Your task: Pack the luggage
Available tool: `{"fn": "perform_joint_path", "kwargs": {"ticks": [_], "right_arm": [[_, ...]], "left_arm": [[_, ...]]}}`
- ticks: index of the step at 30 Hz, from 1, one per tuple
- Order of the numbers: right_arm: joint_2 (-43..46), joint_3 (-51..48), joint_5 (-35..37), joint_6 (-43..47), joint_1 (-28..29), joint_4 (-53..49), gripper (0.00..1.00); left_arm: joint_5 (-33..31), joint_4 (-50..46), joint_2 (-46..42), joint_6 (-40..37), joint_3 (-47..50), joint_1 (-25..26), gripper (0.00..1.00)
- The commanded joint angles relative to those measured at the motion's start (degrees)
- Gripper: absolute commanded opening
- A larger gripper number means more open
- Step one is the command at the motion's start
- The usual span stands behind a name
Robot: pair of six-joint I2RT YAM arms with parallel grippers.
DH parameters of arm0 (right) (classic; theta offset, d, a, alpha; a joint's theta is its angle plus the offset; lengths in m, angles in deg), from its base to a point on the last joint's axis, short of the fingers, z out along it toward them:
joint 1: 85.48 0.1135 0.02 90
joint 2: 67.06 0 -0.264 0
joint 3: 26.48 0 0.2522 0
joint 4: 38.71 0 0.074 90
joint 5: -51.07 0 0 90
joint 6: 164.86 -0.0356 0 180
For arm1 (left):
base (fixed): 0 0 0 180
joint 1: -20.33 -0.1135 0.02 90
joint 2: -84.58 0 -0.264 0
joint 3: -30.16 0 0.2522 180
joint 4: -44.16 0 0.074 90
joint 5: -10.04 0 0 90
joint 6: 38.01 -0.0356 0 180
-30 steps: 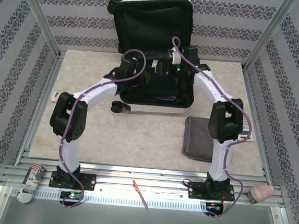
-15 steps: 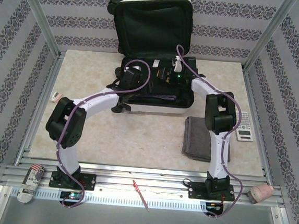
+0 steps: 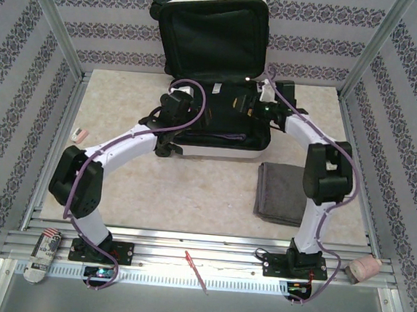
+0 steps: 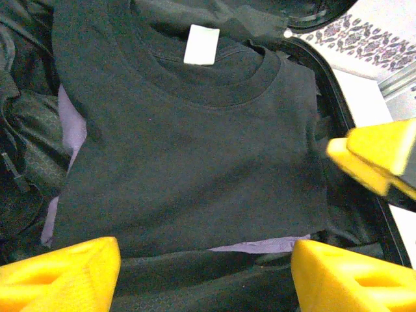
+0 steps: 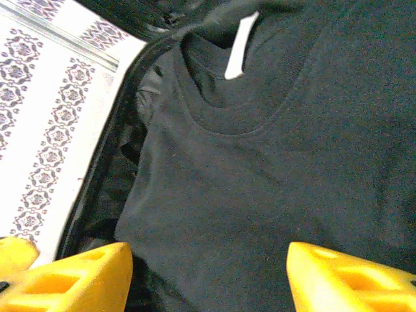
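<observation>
The luggage [image 3: 210,150] lies open at the back of the table, its black-lined lid [image 3: 213,36] propped upright. A folded black T-shirt [image 4: 188,149] with a white neck label [image 4: 201,44] rests in the lower half on top of a lilac garment [image 4: 260,246]. My left gripper [image 4: 205,279] hovers open just above the shirt's near hem, nothing between its yellow fingers [image 4: 58,273]. My right gripper [image 5: 208,279] hangs open over the same shirt [image 5: 273,162] by the case's rim [image 5: 110,162]. From above, the left gripper [image 3: 198,113] and right gripper [image 3: 236,106] face each other across the case.
A folded grey towel [image 3: 278,193] lies on the table right of centre, beside the right arm. A small white item [image 3: 81,135] sits at the left edge. On the front rail are a tube [image 3: 41,257], a red tool [image 3: 196,270] and a pink roll [image 3: 363,269].
The left arm has lifted its gripper slightly, and its jaws have widened a little. The right arm's elbow swung right, now covering the calculator seen earlier.
</observation>
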Motion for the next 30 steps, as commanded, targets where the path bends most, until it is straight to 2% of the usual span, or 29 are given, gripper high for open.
{"fn": "perform_joint_path", "kwargs": {"ticks": [1, 5, 8, 15, 24, 30], "right_arm": [[5.84, -4.43, 2.96, 2.89, -0.68, 0.41, 0.64], [10.69, -10.15, 5.52, 2.75, -1.43, 1.42, 0.65], [13.65, -14.86, 8.00, 3.22, -1.42, 1.34, 0.65], [17.39, -18.89, 12.85, 7.92, -2.02, -8.22, 0.66], [23.84, -25.11, 17.05, 4.85, -3.48, -4.92, 0.67], [33.55, -30.33, 23.34, 5.74, -3.59, -9.40, 0.68]], "left_arm": [[-1.31, -4.19, -2.02, -6.55, -2.87, 0.45, 0.71], [-4.77, -4.22, -2.29, -11.44, -3.86, 0.50, 0.75], [-4.58, -3.84, -2.20, -13.86, -4.14, 0.50, 0.76], [-4.19, 4.10, -2.77, -13.61, 2.57, 0.45, 0.76], [3.84, 16.26, -1.20, -14.73, 7.46, 0.45, 0.76], [7.77, 18.46, -0.09, -14.09, 8.68, 0.56, 0.76]]}}
